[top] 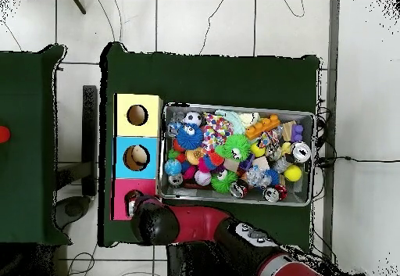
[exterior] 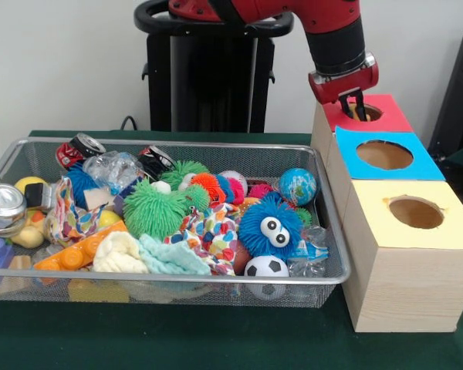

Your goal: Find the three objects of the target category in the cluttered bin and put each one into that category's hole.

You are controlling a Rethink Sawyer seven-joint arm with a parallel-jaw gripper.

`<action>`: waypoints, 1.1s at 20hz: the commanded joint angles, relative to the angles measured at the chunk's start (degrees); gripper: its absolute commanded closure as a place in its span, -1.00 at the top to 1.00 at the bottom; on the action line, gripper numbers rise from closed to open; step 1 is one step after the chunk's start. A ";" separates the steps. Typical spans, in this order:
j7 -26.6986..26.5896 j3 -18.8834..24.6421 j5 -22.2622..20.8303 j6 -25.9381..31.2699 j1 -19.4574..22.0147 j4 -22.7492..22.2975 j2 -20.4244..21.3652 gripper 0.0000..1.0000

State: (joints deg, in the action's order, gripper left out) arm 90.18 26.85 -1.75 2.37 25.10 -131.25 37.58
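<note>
gripper (exterior: 353, 105) over the red hole (exterior: 366, 113), tips at its rim, grip state cannot tell | bin (exterior: 329, 223) just beside the box row, full of toys | blue hole (exterior: 384, 155) next to red | yellow hole (exterior: 416, 212) beyond blue | target things: cannot tell which

Wire-mesh metal bin (exterior: 170, 146), pale wooden box (exterior: 405, 289)
</note>
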 commanded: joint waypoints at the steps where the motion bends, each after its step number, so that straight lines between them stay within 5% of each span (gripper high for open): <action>1: 10.59 -4.43 2.80 1.16 0.07 6.20 -2.65 -1.00; 13: 10.45 -5.32 3.19 2.23 -0.54 7.63 -3.48 -1.00; 14: 10.36 -5.29 3.14 2.42 -0.57 7.76 -3.53 1.00; 22: 10.26 -5.39 3.56 2.78 -0.68 7.66 -3.49 1.00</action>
State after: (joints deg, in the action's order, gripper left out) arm 90.20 25.97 -1.19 2.41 22.70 -129.74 36.47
